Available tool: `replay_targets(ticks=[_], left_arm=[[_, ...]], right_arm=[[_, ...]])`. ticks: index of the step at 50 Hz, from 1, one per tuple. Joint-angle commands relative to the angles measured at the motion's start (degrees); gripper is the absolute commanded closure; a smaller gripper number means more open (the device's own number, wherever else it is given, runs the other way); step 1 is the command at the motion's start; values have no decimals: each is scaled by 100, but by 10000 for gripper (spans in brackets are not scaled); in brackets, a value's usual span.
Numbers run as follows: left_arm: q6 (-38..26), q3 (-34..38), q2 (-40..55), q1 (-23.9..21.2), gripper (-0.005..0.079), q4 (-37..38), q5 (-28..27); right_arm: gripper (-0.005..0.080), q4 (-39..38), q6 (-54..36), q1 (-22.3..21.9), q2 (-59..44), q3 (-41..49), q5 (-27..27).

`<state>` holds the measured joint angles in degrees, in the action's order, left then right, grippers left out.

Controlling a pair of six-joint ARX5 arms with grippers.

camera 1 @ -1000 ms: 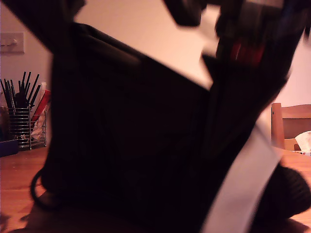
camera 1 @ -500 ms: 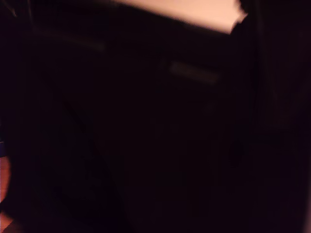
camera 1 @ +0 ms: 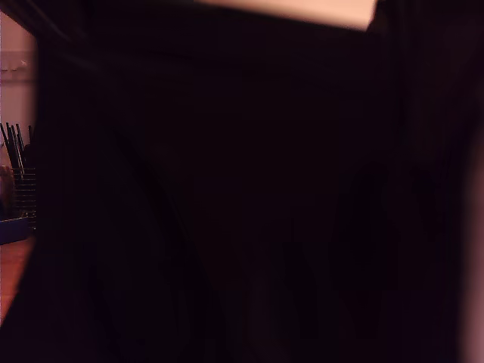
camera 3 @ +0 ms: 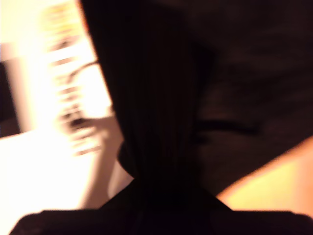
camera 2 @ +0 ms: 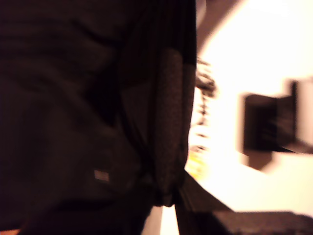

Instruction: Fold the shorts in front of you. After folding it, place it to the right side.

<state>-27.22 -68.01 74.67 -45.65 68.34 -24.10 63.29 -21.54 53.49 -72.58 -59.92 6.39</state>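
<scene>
The black shorts hang close in front of the exterior camera and fill nearly all of that view, so neither arm shows there. In the first wrist view the shorts drape beside a dark textured finger, and my first gripper looks shut on the fabric. In the second wrist view a bunched fold of the shorts rises straight out of my second gripper, which is shut on it. Both wrist views are blurred. No drawstring or waistband can be made out.
At the exterior view's left edge a wire holder of black utensils stands on the wooden table, with a blue object beside it. A strip of pale wall shows at the top.
Two seconds ago the shorts left the table, a chair and a white strip visible at the exterior view's right. They now cover nearly everything, with only a sliver open at that view's left.
</scene>
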Motion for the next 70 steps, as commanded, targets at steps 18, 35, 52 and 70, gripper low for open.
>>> replay_targets(ticks=[18, 35, 52, 70], left_arm=[[-170, -4, -157, 835, 764, -588, 490], [-164, -2, -28, 1469, 764, -905, 555], [-170, 7, 879, 1860, 764, -1349, 505], [-177, 7, 1943, 2420, 764, -2225, 315]], right_arm=[[765, -1027, -470, -656, -72, -31, -450], [765, -1993, -750, -1078, -717, -96, -549], [765, -2861, -1008, -1368, -1532, -365, -498], [765, -3932, -1154, -1773, -2555, -640, -44]])
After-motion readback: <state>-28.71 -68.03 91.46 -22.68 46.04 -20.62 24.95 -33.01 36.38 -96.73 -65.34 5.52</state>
